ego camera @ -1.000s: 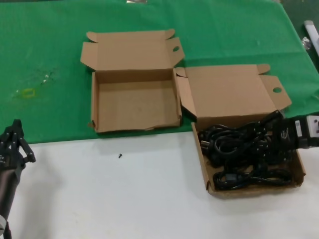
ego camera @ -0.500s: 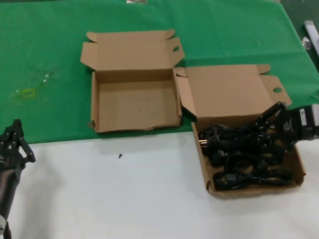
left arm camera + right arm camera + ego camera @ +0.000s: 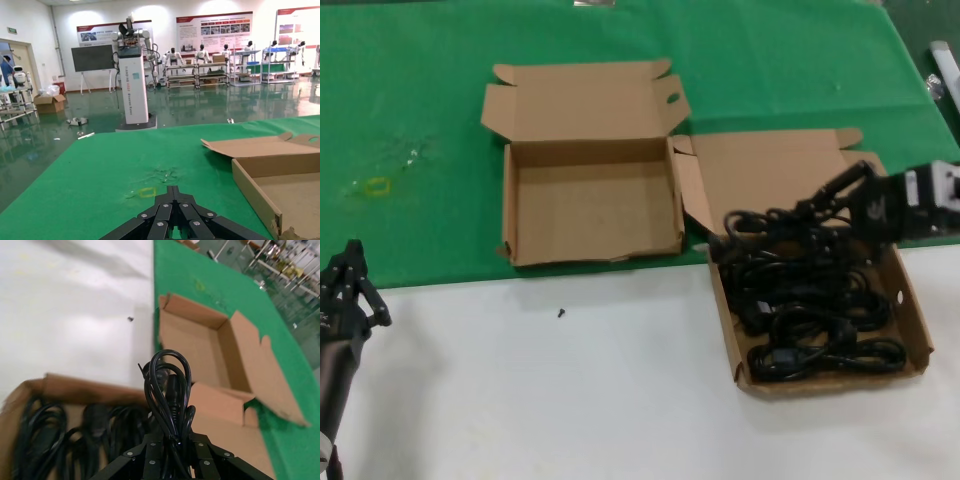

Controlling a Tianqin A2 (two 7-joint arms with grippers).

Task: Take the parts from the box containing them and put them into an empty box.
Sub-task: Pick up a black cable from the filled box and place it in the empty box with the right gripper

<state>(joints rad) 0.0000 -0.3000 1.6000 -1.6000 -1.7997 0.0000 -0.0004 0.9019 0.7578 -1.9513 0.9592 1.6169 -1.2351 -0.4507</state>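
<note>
The parts are black power cords. Several lie coiled (image 3: 820,320) in the smooth-walled box (image 3: 830,378) at the right. My right gripper (image 3: 820,208) is shut on one cord bundle (image 3: 765,222) and holds it above that box's back part. In the right wrist view the held bundle (image 3: 167,385) loops out from my right gripper (image 3: 170,442), with the remaining cords (image 3: 75,430) below. The empty box (image 3: 590,250) with the frayed front wall sits open to the left; it also shows in the right wrist view (image 3: 200,345). My left gripper (image 3: 355,285) is shut and parked at the lower left.
Both boxes' lids lie open toward the back on the green cloth (image 3: 420,80). A small black screw (image 3: 561,312) lies on the white table (image 3: 570,400). A yellow ring (image 3: 377,186) marks the cloth at the left. A pale object (image 3: 942,60) sits at the far right edge.
My right gripper has risen out of the right box and shifted back and left, lifting one cord bundle clear of the pile. The left arm has not moved.
</note>
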